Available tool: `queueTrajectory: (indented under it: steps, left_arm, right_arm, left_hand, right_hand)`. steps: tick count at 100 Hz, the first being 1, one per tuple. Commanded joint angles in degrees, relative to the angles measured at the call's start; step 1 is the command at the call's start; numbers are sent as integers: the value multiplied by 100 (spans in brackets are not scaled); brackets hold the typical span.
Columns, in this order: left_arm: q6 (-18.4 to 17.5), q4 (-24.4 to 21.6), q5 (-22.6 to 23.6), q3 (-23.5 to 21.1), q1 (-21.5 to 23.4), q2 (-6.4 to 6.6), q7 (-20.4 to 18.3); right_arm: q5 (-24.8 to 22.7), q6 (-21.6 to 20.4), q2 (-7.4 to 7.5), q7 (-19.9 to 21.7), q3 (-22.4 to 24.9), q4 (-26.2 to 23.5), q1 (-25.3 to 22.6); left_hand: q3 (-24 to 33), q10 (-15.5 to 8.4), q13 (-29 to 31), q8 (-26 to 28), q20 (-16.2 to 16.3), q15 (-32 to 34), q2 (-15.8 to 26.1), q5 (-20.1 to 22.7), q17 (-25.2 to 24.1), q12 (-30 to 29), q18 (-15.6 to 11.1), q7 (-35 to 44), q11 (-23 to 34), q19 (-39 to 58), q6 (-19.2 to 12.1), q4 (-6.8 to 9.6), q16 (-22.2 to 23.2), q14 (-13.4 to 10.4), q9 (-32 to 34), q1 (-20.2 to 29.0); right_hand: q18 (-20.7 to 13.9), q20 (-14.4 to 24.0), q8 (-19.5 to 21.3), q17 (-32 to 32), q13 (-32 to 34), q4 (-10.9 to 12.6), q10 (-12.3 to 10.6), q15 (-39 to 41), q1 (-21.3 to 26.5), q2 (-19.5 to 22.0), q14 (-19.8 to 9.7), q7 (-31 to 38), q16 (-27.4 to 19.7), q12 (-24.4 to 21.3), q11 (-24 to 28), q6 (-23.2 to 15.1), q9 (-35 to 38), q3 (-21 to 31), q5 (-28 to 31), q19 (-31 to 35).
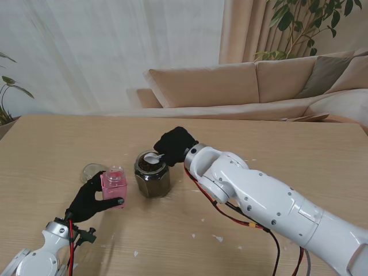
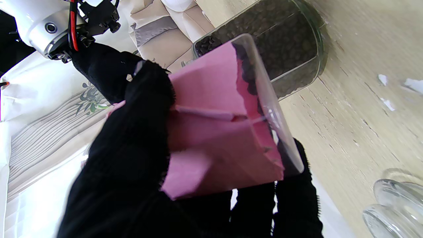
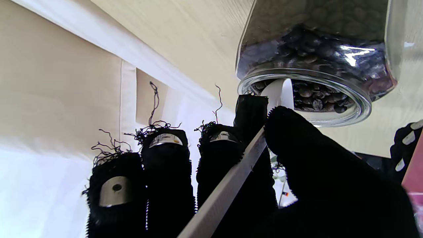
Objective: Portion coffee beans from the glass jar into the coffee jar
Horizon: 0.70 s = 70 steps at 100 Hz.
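My right hand [image 1: 175,144] pinches a white spoon [image 1: 153,157] between thumb and forefinger, the other fingers curled loosely beside it. The spoon's bowl sits in the mouth of the glass jar [image 1: 152,174], right at the top of the beans [image 3: 314,96]; its long handle runs back from the jar through my fingers toward the wrist, slanting up and away to the right. In the right wrist view the bowl [image 3: 279,94] is just inside the rim, touching or nearly touching the beans; I cannot tell whether it is loaded.

The relation that matters: the coffee jar [image 1: 114,185], the small pink-lined one, stands just left of the glass jar and a little nearer to me, held by my left hand [image 1: 92,198], whose fingers wrap around its side. It looks lifted and tipped slightly, its open mouth toward the glass jar; the left wrist view shows the glass jar's beans through its clear wall [image 2: 264,99]. So I judge the spoon must travel a short way left and toward me, over both rims, staying level.

My right forearm reaches in from the lower right, hand held about level at the right side of the jar's mouth. A glass lid [image 1: 92,170] lies on the table [image 1: 259,132] just beyond the left hand.
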Motion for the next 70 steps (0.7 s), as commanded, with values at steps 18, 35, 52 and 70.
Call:
queueTrajectory:
  steps: [18,35,52,70]
  left_arm:
    - [-5,-21,-34,-4,16,-27,-103]
    - [-1,-12,-30,-4,6,-29,-95]
    - [11,-8,-19,11,-4,-27,-100]
    - [21,-5,-2,25,-12,-26,-99]
  right_arm:
    - [315,-149,-12,467,-96,-3,149]
    - [724,-125,11,864,-27,-144,146]
    - [1077,68,20,1109,37,-227,124]
    - [1460,260,21,1244,117,-257,73]
  left_hand:
    - [916,-533,-112,427,93,75,1156,244,64,268,-2,1009,733,157,-898,430,-69,-4,315,1158]
    - [919,-533,-112,426,93,76,1155,244,61,268,3,1007,733,156,-897,429,-65,-5,317,1159]
    - [921,-530,-113,428,94,73,1158,248,63,268,5,1009,731,158,-895,428,-64,2,316,1159]
    - [924,-525,-112,427,93,71,1157,244,62,267,4,1005,729,155,-897,427,-62,-1,316,1163]
  right_hand:
    - [-51,109,-78,-26,-117,248,-146,80,369,122,-115,48,172,172,187,-100,-4,176,6,590]
    - [-15,131,-68,-36,-109,211,-128,139,423,204,-102,51,227,257,234,68,7,48,-10,603]
    - [63,194,-51,-4,-53,178,-108,186,485,474,-71,-22,257,308,254,327,42,-269,8,635]
    - [85,205,83,97,30,227,-123,235,453,614,-49,-61,256,313,289,452,96,-313,86,690]
